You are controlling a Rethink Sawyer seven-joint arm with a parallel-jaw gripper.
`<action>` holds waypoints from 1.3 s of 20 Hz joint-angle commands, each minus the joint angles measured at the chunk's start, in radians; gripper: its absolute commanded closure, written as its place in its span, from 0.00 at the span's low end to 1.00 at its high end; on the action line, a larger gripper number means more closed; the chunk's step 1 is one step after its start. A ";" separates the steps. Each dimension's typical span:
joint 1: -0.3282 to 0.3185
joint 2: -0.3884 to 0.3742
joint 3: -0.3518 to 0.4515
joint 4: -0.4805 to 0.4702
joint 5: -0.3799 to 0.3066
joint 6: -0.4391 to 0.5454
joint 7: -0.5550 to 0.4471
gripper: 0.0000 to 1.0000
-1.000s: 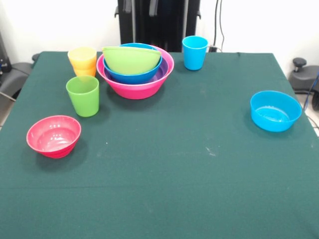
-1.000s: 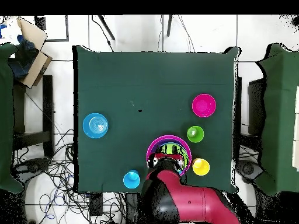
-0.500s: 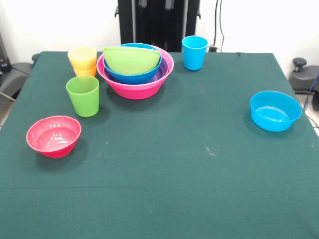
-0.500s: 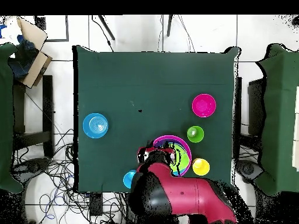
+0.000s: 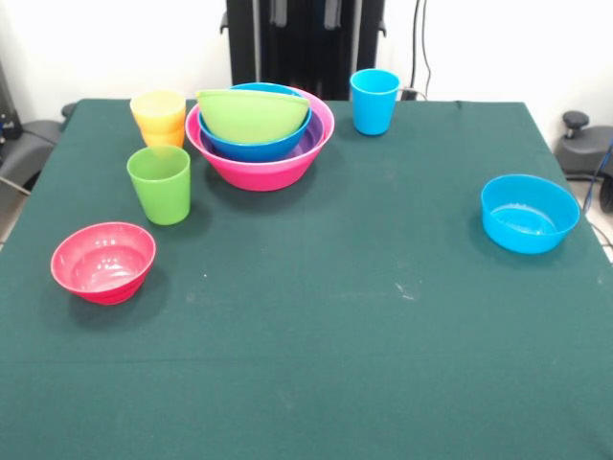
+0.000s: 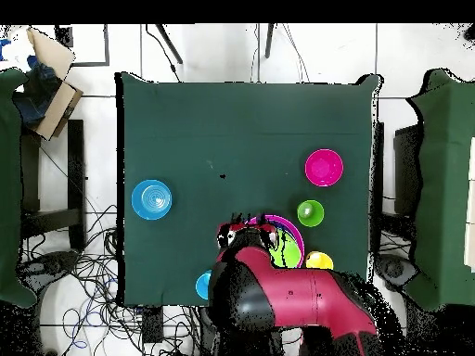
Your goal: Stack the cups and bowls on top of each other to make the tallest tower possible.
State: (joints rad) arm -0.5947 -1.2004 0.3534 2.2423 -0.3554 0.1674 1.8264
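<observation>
The tower is a large pink bowl holding a purple bowl, a blue bowl and a tilted light green bowl. A yellow cup sits in an orange cup beside it. The green cup, the blue cup, the small red-pink bowl and the light blue bowl stand apart. In the overhead view the red arm covers part of the tower, and its gripper hangs over the tower's left rim. The front view shows only the gripper's fingertips, at the top edge.
The green cloth table is ringed by white floor with cables. A cardboard box lies off the table at top left in the overhead view. The arm partly hides the blue cup and the yellow cup.
In the overhead view the arm has swung left and further over the tower, now covering more of the yellow and blue cups. No cup or bowl has moved.
</observation>
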 commanded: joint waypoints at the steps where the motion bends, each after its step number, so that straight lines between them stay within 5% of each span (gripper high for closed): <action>1: -0.007 0.135 0.055 -0.018 -0.102 -0.065 0.016 0.00; 15: 0.159 0.441 -0.211 -0.190 -0.201 -0.321 0.065 0.00; 26: -0.023 0.527 -0.032 -0.221 -0.301 -0.300 0.025 0.00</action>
State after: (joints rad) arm -0.5676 -0.7642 0.2250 2.1054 -0.5551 -0.1314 1.8264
